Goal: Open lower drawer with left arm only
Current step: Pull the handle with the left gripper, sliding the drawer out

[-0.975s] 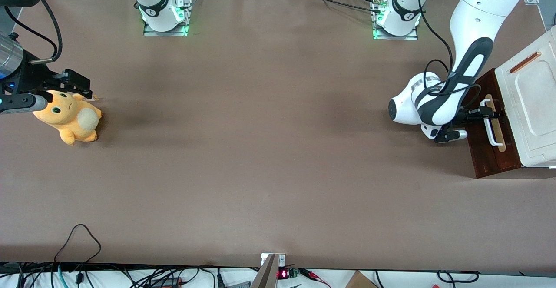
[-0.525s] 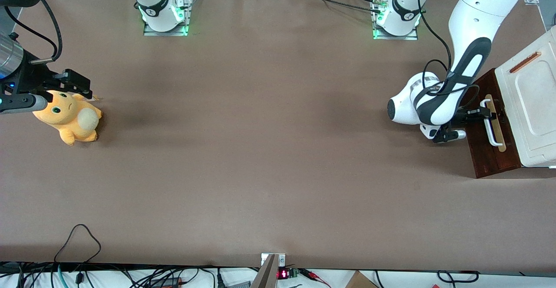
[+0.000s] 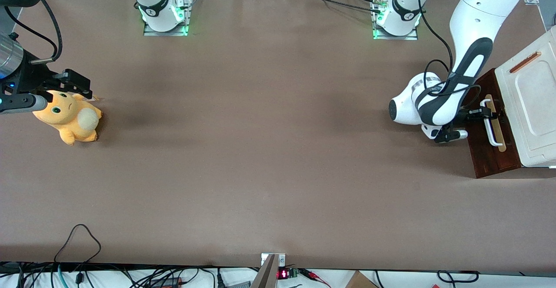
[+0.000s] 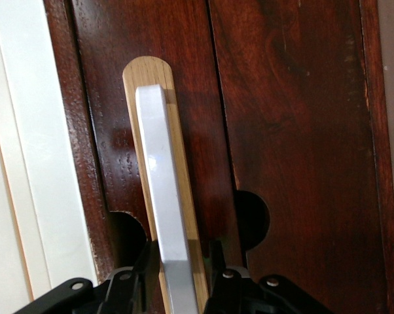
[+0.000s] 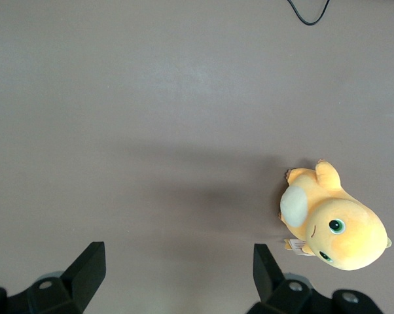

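The lower drawer [image 3: 486, 153] has a dark reddish-brown front and sits under the white cabinet top [image 3: 532, 105] at the working arm's end of the table. Its white bar handle [image 3: 492, 129] lies on a pale tan strip. The left arm [image 3: 434, 105] reaches down in front of the drawer. Its gripper [image 3: 487, 113] is at the end of the handle farther from the front camera. In the left wrist view the gripper [image 4: 182, 252] is open, and its black fingers [image 4: 143, 261] straddle the handle [image 4: 159, 170] with a narrow gap on one side. The drawer front [image 4: 295, 131] fills the middle of that view.
An orange plush toy [image 3: 71, 116] lies toward the parked arm's end of the table, also seen in the right wrist view [image 5: 334, 226]. A black cable loop [image 3: 78, 238] rests near the table edge closest to the front camera. Arm bases [image 3: 395, 16] stand along the edge farthest from it.
The left wrist shifted slightly away from the cabinet half a second ago and has come back. The drawer front has not visibly moved.
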Tool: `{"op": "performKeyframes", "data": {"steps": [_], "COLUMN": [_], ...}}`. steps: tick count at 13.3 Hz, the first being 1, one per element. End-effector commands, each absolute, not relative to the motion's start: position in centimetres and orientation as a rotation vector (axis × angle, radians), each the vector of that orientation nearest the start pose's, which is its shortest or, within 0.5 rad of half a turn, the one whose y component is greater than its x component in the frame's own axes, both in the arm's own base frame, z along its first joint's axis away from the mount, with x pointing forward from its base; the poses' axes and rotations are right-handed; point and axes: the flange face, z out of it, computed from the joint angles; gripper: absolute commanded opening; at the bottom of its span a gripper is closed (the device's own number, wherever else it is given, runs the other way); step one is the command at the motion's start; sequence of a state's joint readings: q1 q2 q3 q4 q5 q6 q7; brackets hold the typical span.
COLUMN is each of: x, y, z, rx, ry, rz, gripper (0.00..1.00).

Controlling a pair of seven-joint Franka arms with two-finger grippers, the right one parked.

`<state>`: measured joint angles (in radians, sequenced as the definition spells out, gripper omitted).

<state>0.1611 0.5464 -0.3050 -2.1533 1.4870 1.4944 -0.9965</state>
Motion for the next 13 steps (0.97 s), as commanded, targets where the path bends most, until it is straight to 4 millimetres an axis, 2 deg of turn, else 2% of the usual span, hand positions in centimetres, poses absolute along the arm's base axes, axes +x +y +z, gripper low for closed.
{"op": "performKeyframes", "data": {"steps": [1, 5, 10, 12, 13], "x": [51.5, 51.5, 52.0, 52.1, 52.2], "y": [4.0, 3.8, 2.3, 1.9, 1.0], "z": [16.9, 16.9, 17.5, 17.6, 17.7], "rx": [-1.690, -1.691, -1.688, -1.687, -1.686], "ry": [0.122, 0.125, 0.139, 0.142, 0.155], "rz": [0.095, 0.095, 0.062, 0.053, 0.039], "gripper": [0.28, 0.17, 0.00, 0.00, 0.00]}}
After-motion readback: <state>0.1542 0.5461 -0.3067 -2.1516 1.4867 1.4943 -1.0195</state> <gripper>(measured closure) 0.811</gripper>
